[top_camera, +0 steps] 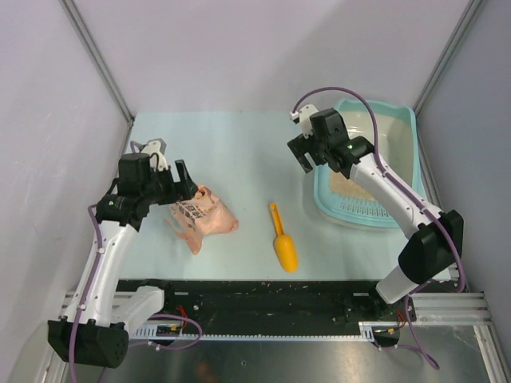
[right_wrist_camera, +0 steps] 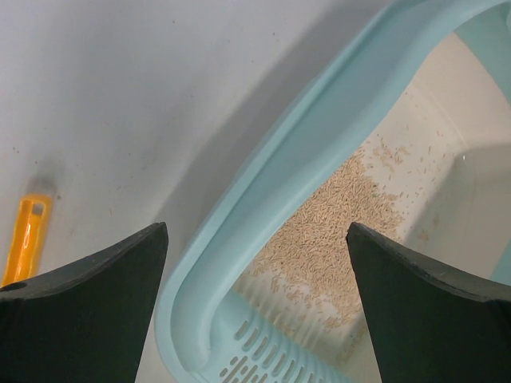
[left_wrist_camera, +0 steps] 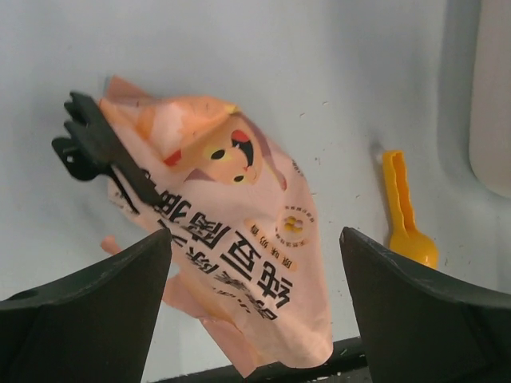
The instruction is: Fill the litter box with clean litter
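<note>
Three grey-lilac walls [top_camera: 263, 48] and a metal frame close round a pale blue-green table [top_camera: 231, 152], with a black rail along its near edge where the arms are bolted. At the far right corner, close to the right wall, sits the litter box [top_camera: 413, 136], its slotted grille at the near end. The clean litter [right_wrist_camera: 327, 223] lies as a patch of beige granules on the floor against that grille. Further in the floor looks paler, and how well it is covered cannot be told. The right gripper [top_camera: 302, 153] hangs above the box's left rim with its jaws spread wide and holding nothing, its arm crossing over the tray. On the left a pink-orange bag [top_camera: 204, 217] lies flat, with a black clip [left_wrist_camera: 96, 148] pinching its far end. The left gripper [top_camera: 182, 187] hovers over the bag, jaws likewise wide apart and not touching it. An orange scoop [top_camera: 283, 243] lies between bag and box, well apart from both, handle pointing away. Bare tabletop stretches from the scoop to the far wall.
</note>
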Tool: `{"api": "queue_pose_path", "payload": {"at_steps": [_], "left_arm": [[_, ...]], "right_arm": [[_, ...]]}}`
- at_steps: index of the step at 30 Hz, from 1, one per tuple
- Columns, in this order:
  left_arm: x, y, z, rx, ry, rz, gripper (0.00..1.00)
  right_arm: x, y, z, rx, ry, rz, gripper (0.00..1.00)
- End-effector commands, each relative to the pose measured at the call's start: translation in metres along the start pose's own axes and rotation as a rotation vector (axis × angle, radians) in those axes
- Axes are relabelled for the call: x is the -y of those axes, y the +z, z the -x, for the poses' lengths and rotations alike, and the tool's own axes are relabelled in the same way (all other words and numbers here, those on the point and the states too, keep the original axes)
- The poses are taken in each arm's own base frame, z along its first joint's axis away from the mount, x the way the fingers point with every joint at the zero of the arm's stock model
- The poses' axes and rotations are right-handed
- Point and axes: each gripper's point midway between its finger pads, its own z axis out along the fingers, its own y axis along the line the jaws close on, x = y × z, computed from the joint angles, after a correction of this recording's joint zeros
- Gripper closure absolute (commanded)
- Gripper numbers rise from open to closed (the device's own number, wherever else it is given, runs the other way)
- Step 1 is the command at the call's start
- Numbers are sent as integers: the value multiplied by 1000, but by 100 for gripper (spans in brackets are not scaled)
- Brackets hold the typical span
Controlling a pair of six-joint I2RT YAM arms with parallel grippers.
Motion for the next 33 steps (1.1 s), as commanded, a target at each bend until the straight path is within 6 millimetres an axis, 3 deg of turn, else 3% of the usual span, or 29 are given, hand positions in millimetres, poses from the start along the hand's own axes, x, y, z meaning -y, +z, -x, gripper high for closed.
{"api": "queue_pose_path", "payload": {"at_steps": [1, 8, 18, 22, 24, 26, 27, 29, 30, 33], "left_arm": [[-13, 0, -23, -74, -155, 51, 6], [-28, 16, -48, -181, -245, 78, 9], [-29, 38, -67, -265, -244, 47, 45], [-35, 52, -70, -290, -219, 50, 53], [-50, 57, -62, -265, -188, 122, 59], [-48, 64, -47, -246, -118, 88, 67], [-45, 67, -42, -253, -93, 63, 78], [-37, 74, -28, -256, -44, 6, 88], [-37, 76, -23, -253, -30, -2, 100], [-31, 83, 3, -216, 60, -52, 100]], "right_arm": [[6, -19, 6, 41, -15, -4, 0], [4, -18, 4, 35, -27, 11, 0], [4, -15, -2, 13, -36, 8, 0], [3, -13, -6, 2, -41, 12, 0], [2, -10, -6, -1, -38, 8, 0], [2, -9, -6, 1, -41, 7, 0], [3, -8, -6, 0, -46, 3, 0], [3, -6, -6, -1, -47, 0, 0], [4, -6, -7, -5, -48, -7, 0], [5, -4, -6, -5, -48, -15, 0]]}}
